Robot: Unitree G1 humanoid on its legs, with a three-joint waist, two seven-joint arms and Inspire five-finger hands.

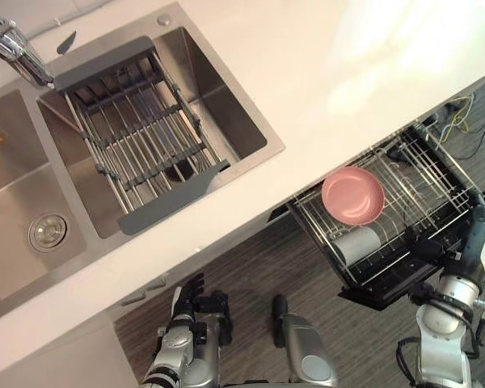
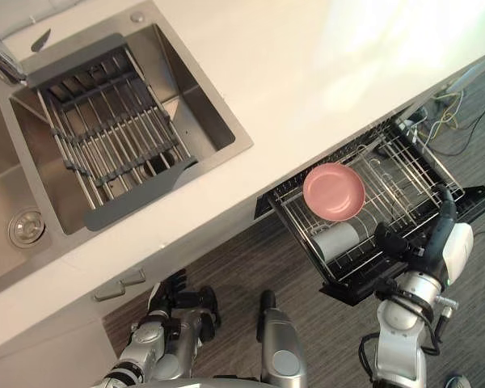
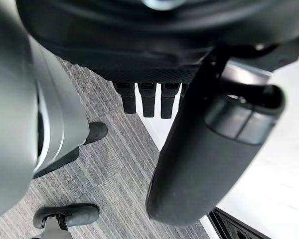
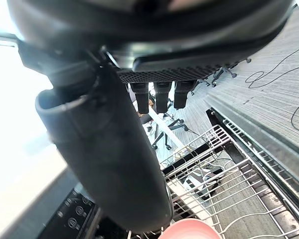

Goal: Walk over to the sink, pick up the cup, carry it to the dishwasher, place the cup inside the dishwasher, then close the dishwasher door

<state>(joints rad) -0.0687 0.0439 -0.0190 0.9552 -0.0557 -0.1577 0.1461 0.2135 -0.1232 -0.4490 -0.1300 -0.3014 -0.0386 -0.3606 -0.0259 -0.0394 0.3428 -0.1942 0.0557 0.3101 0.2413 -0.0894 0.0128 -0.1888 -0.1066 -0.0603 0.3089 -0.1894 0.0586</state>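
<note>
Looks nearly finished: cup (image 1: 357, 245) already resting in the pulled-out dishwasher rack (image 1: 436, 174), just beside the pink bowl (image 1: 352, 194); left to do, sliding the rack in and closing the door. Holding nothing: right hand (image 1: 474, 230) relaxed by the rack's outer edge, left hand (image 1: 190, 293) slack below the counter (image 1: 323, 73). Counted: 1 cup, 1 bowl, 1 rack, 2 hands.

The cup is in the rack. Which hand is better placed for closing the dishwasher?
Right. The right hand is at the front edge of the pulled-out wire dishwasher rack holding the white cup. The left hand hangs below the white counter, away from the rack.
</note>
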